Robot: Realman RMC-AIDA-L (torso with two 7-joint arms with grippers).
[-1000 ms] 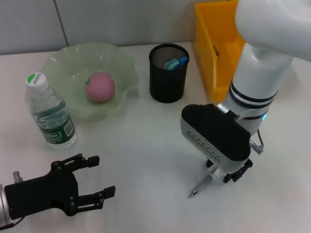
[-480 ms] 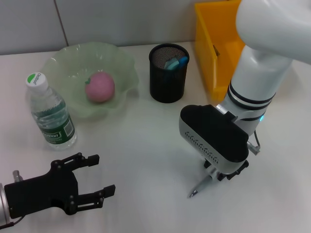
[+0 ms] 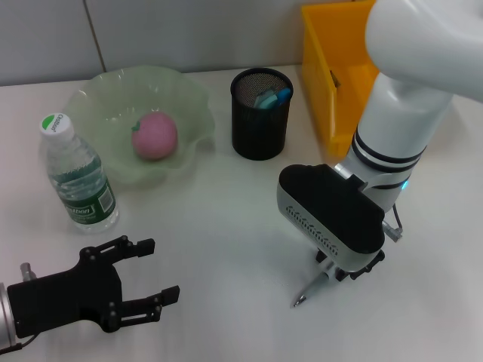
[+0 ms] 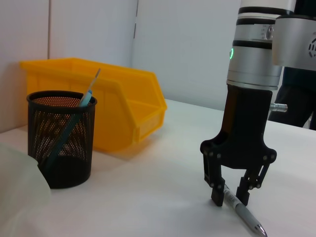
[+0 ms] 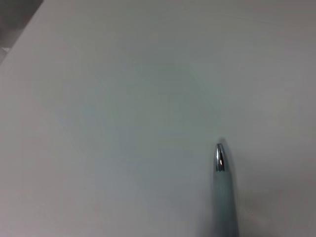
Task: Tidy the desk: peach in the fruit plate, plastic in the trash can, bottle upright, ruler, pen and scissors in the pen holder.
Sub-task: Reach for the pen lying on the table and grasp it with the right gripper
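Right end effector straddles the pen near the mesh pen holder, fingers parted; squeeze squarely, then lift level.

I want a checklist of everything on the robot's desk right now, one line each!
Surface: white table, bare between the things.
Job's things: peach in the green fruit plate; bottle upright; pen holder with blue-handled things inside; pen lying on the table.
Clutter: yellow bin to the right of the pen holder.
Grippers: right gripper down over the pen, a finger on each side; left gripper open, low at the near edge.
Cables: a thin wire at the right wrist.
Surroundings: pale wall behind the table.
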